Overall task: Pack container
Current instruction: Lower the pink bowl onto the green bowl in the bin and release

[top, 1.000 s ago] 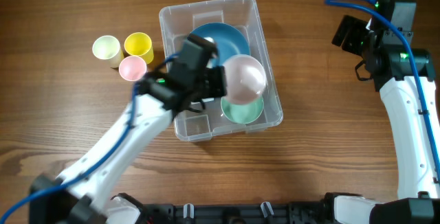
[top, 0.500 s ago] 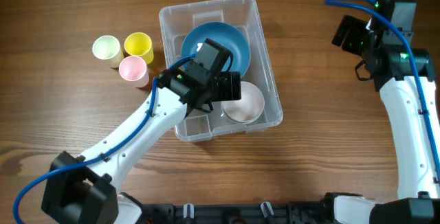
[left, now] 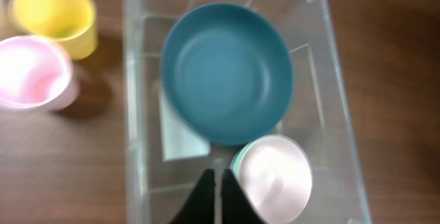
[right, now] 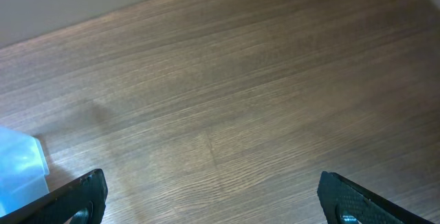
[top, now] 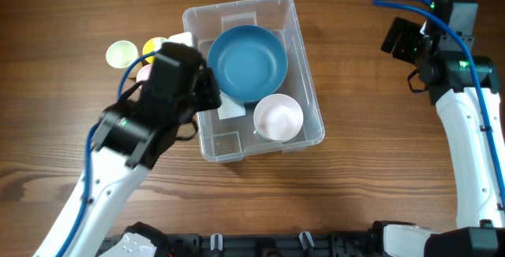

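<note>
The clear container [top: 304, 48] stands mid-table. Inside it lie a big blue bowl [top: 247, 62] at the far end and a pink bowl [top: 278, 117] nested in a green one at the near right. My left gripper [top: 211, 93] hovers high over the container's left wall, shut and empty. In the left wrist view its fingertips [left: 218, 196] touch each other above the container floor, just left of the pink bowl [left: 273, 186] and below the blue bowl [left: 227, 73]. My right gripper [top: 398, 40] stands open over bare wood at the far right, its fingers [right: 75, 200] wide apart.
Three small cups stand left of the container: a pale green cup [top: 121, 53], a yellow cup [left: 53, 14] and a pink cup [left: 31, 73], the last two partly under my left arm in the overhead view. A white label [left: 180, 138] lies on the container floor.
The left gripper carried the pink bowl over the container, set it into the green bowl, let go, then rose and drew back to the left and shut. The right arm stayed still.
</note>
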Controlling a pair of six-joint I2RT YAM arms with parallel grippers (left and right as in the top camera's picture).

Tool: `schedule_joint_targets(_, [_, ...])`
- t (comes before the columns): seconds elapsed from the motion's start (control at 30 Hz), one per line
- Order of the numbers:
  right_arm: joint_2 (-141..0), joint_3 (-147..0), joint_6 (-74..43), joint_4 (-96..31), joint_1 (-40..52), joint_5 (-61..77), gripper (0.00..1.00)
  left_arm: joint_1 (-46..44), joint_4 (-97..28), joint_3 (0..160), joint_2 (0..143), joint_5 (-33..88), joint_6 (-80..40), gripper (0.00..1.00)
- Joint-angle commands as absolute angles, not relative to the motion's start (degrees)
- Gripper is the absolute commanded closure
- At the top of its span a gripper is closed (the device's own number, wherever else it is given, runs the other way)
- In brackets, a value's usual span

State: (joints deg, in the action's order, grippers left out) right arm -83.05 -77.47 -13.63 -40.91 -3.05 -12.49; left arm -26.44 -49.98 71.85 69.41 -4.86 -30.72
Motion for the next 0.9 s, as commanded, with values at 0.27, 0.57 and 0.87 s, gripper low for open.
schedule_joint_targets(0.27, [-83.4,-78.0,-14.3,-40.8,-3.0,-13.3,0.00,-27.4,-72.6,72.3,71.8,0.2,-37.3,0.96])
schedule_joint_targets(0.57, [-83.4,-78.0,-14.3,-40.8,-3.0,-13.3,0.00,-35.9,-77.8,72.3,71.6,6.5,-36.6,0.96])
schedule_joint_targets(0.87, [-83.4,-78.0,-14.3,-40.8,-3.0,-13.3,0.00,-45.6,-78.6,71.5,71.7,5.8,-44.4,0.96])
